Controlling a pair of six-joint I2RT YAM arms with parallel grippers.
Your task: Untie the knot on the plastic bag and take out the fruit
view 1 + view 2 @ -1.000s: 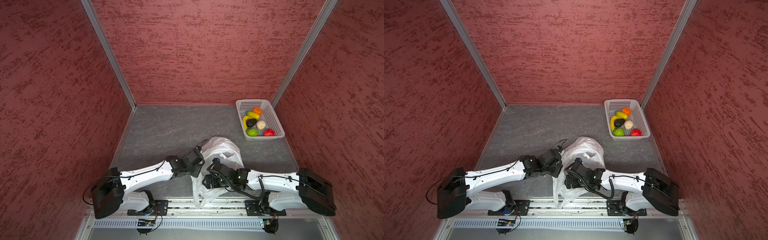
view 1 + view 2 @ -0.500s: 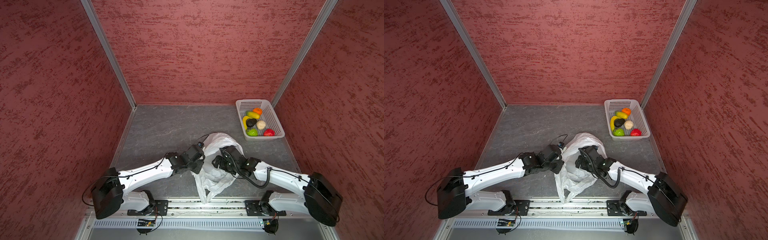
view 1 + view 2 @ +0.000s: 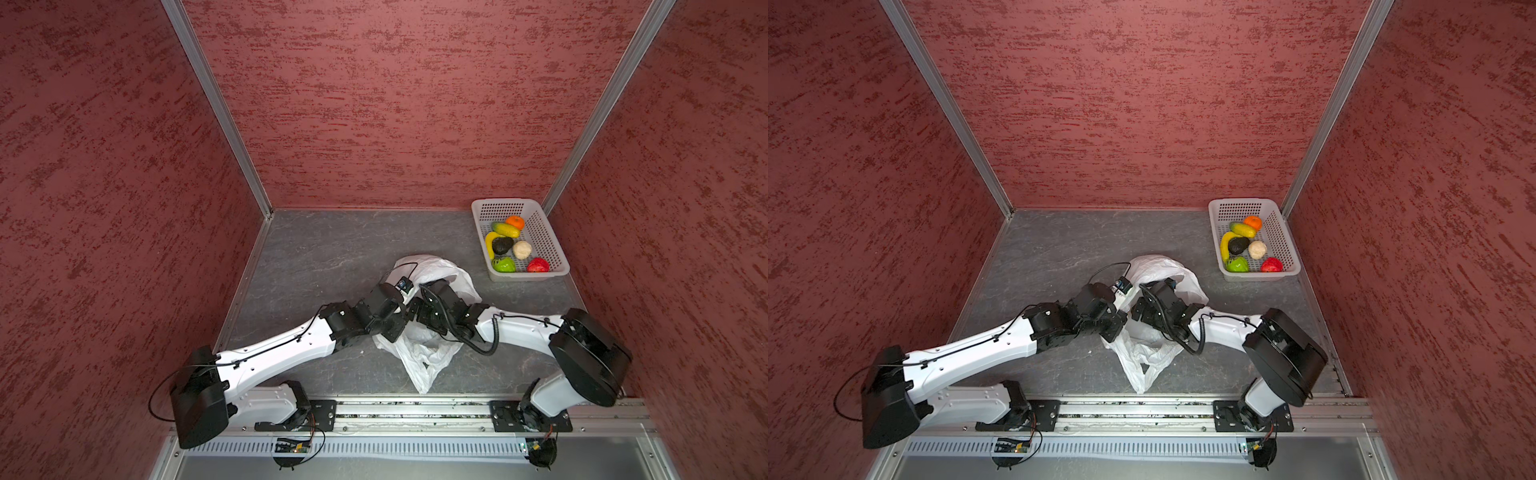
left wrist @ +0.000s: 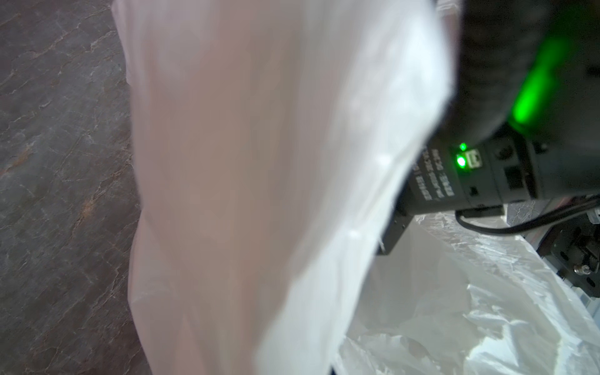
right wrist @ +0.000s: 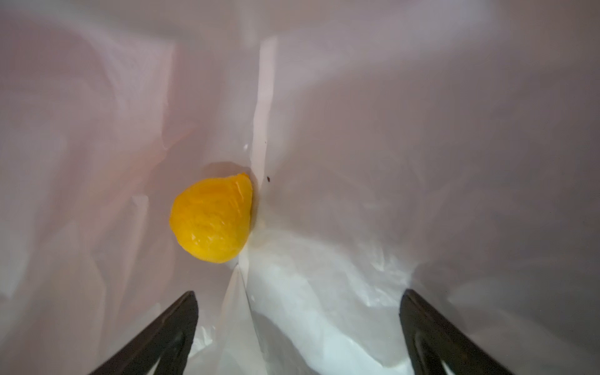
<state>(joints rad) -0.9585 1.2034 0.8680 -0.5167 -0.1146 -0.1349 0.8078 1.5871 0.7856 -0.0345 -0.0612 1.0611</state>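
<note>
The white plastic bag (image 3: pixel 419 357) (image 3: pixel 1142 361) lies crumpled mid-floor, its far part puffed up. My left gripper (image 3: pixel 409 296) is at the bag's left edge, shut on a fold of film that hangs right in front of the left wrist camera (image 4: pixel 259 194) and hides the jaws. My right gripper (image 5: pixel 298 311) is inside the bag, open, with nothing between its dark fingers (image 5: pixel 181 324). A yellow lemon (image 5: pixel 211 220) rests against the bag's seam, just beyond the fingertips. In both top views the lemon is hidden by the film. The knot is out of view.
A white perforated basket (image 3: pixel 530 276) (image 3: pixel 1262 275) stands at the back right corner and holds several fruit (image 3: pixel 515 245). Red walls enclose the grey floor. The two wrists are close together over the bag; the right wrist, with a green light (image 4: pixel 461 160), shows in the left wrist view.
My right gripper has moved from the bag's near side away from the front rail and into the bag's mouth. The left gripper has stayed at the bag's edge, and the film has shifted.
</note>
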